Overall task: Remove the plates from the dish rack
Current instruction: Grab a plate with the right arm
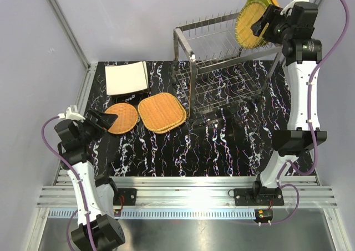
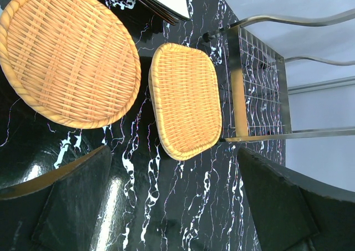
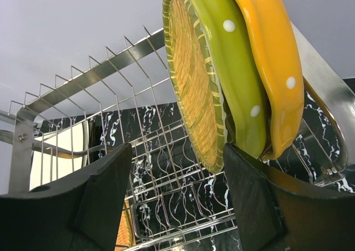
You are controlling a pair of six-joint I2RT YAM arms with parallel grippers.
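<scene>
Rack: I see the dish rack (image 1: pixel 213 40) standing at the far right of the black marbled table (image 1: pixel 222 146), two tiers of wire with upright prongs.
Plates in rack: three stand on edge at the right end of the upper tier. First comes a woven plate with a green rim (image 3: pixel 191 79), then a green dotted plate (image 3: pixel 233 57) pressed against its back, then an orange dotted plate (image 3: pixel 272 46) outermost.
Plates on table: a stack of cream square plates (image 1: pixel 126 77) lies far left. Nearer me is a round woven plate (image 1: pixel 123 118), and just beside it, toward the rack, a stack of rounded-square woven plates (image 1: pixel 161 112). My left wrist camera shows a sliver of table between those two.
Right hand: my right gripper (image 3: pixel 177 195) is raised to the upper tier with its jaws spread. The lower rim of the green-rimmed woven plate hangs in the gap, much closer to one finger than the other. It is not clamped, and I cannot tell whether that finger touches it.
Left hand: my left gripper (image 1: pixel 106 119) hovers over the near-left part of the table. Its jaws are fully apart with nothing between them, just short of the round woven plate.
</scene>
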